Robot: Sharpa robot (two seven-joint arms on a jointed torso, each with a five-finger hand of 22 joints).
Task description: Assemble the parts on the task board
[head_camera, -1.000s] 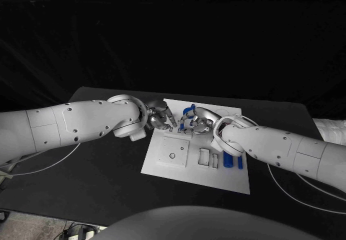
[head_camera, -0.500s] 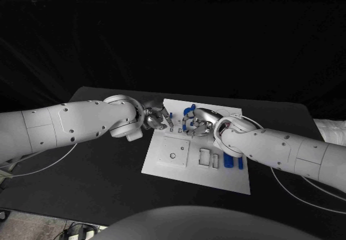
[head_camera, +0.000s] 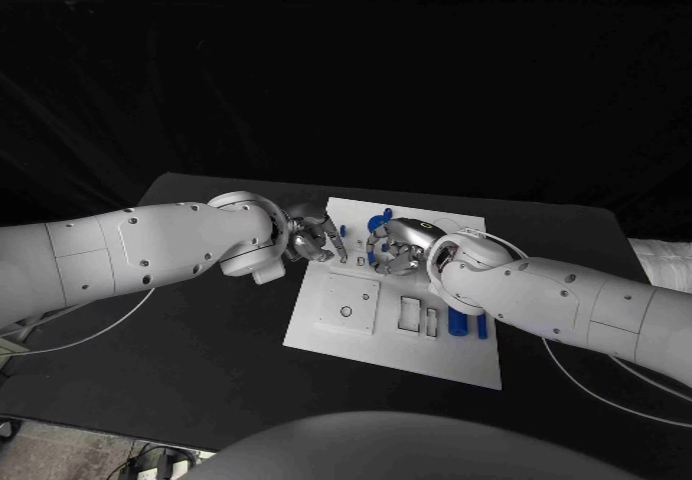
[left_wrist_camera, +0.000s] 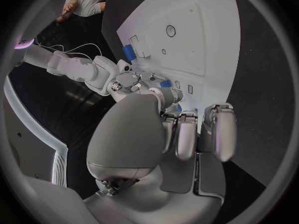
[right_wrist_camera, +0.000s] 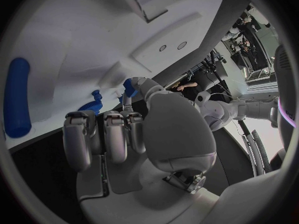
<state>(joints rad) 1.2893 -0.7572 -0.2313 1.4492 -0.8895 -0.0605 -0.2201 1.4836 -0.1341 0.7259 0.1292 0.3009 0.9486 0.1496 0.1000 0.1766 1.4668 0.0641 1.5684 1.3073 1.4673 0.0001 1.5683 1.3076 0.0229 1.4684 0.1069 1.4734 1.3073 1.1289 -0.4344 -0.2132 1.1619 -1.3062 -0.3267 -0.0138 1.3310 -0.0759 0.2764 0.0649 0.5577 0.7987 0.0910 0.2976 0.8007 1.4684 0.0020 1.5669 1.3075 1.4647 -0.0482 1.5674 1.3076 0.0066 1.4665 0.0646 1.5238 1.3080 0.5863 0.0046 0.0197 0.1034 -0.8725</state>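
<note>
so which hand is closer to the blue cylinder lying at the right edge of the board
Right. The right hand is over the board's far middle, with its arm passing beside the blue cylinder. The left hand sits at the board's far left edge, farther away.

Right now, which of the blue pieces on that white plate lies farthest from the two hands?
The long blue rod at the task board's near right side, by the right forearm; a thick blue cylinder lies right beside it, and the other blue pieces are near the hands.

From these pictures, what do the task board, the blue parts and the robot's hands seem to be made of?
The task board looks like matte white plastic: flat, even colour, with cleanly cut recesses and holes. The blue parts seem to be smooth plastic, uniformly coloured with a faint sheen. The left hand and the right hand look like silver metal or metallic-coated plastic, with grey highlights; which one I cannot tell.
</note>
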